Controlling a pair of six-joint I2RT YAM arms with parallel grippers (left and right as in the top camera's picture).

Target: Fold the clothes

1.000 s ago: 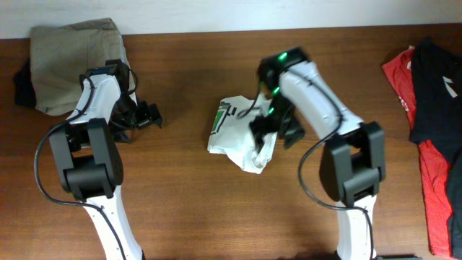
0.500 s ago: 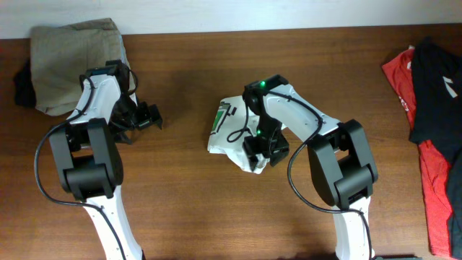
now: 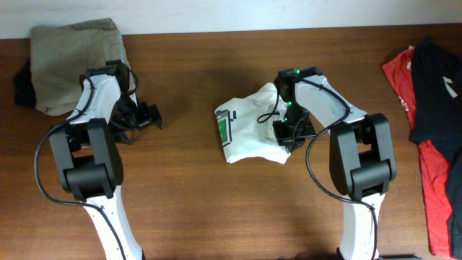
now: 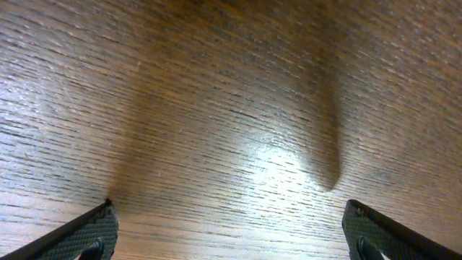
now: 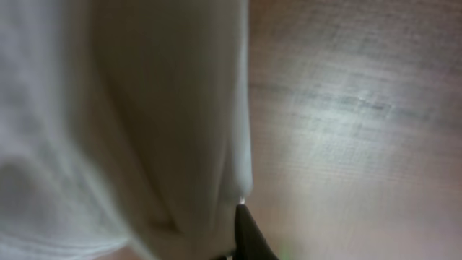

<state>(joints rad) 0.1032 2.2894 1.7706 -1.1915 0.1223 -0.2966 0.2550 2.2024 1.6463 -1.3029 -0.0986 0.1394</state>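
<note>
You see a white T-shirt (image 3: 254, 133) with a green-and-black print (image 3: 224, 130), a brown table (image 3: 195, 206) (streaky wood grain), a khaki-grey garment (image 3: 72, 61), and red and black garments (image 3: 432, 90).

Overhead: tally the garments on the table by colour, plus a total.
White: 1, white T-shirt
Khaki-grey: 1, khaki-grey folded garment
Red: 1, red garment
Black: 1, black garment
Total: 4
Not counted: dark patch at the khaki-grey one's left edge; cannot tell what it is.
</note>
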